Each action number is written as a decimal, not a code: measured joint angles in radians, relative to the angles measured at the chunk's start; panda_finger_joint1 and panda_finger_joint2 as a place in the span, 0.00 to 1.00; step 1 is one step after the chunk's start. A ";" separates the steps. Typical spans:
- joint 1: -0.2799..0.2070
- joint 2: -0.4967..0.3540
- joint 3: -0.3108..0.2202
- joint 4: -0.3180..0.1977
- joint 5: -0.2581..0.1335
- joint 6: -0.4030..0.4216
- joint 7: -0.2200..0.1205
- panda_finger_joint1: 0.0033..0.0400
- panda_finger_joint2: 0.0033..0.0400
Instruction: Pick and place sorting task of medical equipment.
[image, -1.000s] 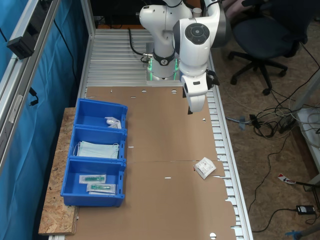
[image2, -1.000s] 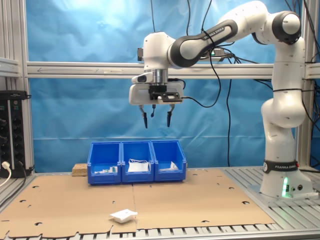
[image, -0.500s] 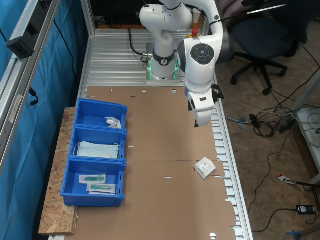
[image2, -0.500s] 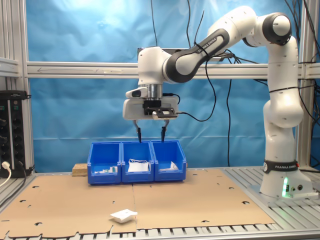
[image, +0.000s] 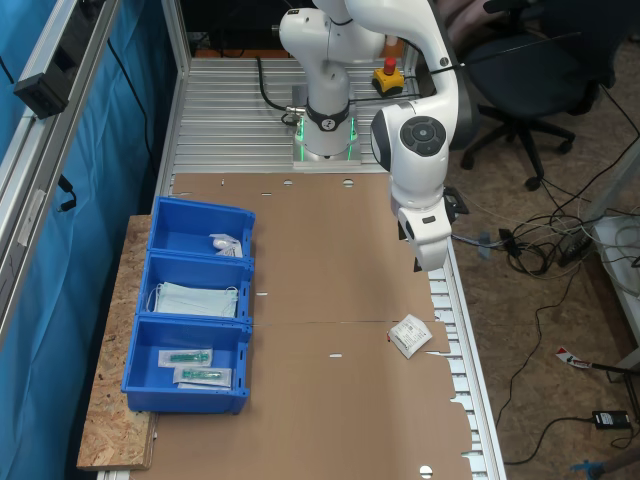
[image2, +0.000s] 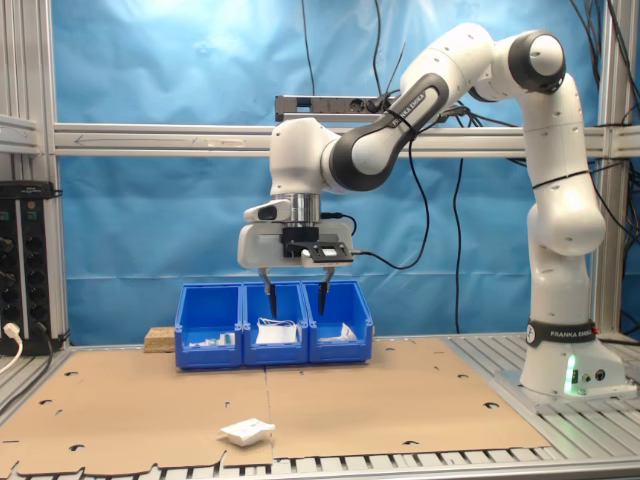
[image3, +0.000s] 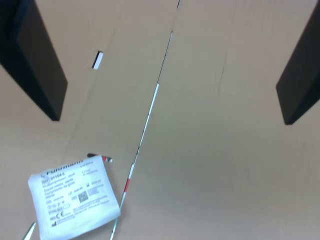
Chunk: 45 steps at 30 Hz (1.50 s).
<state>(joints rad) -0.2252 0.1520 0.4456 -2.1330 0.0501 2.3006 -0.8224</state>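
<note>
The medical equipment, a small white crinkled packet (image: 410, 336) with faint dark print, lies flat on the brown cardboard near the table's outer edge; it shows in the second exterior view (image2: 247, 432) and the wrist view (image3: 74, 196) too. My gripper (image2: 294, 301) hangs open high above the cardboard, nothing between its two dark fingers (image3: 35, 60). In the first exterior view the gripper (image: 418, 268) sits a short way toward the robot base from the packet. The packet lies off to one side of the gap between the fingers.
Three joined blue bins (image: 193, 312) stand at the first exterior view's left, holding a small white item, face masks and packaged syringes. The robot base (image: 324, 135) stands on the slatted metal table at the back. An office chair (image: 535, 70) and floor cables lie beyond the table edge.
The arm has swung outward and lowered: the gripper moved toward the packet's side of the table and came down. The packet has not moved.
</note>
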 joint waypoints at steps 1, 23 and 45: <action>0.000 0.009 0.006 0.003 0.000 0.005 0.000 1.00 1.00; 0.002 0.199 0.035 0.140 -0.076 0.055 -0.013 1.00 1.00; 0.039 0.377 0.036 0.249 -0.260 0.070 -0.018 1.00 1.00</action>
<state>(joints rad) -0.1860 0.5291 0.4814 -1.8844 -0.2095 2.3706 -0.8400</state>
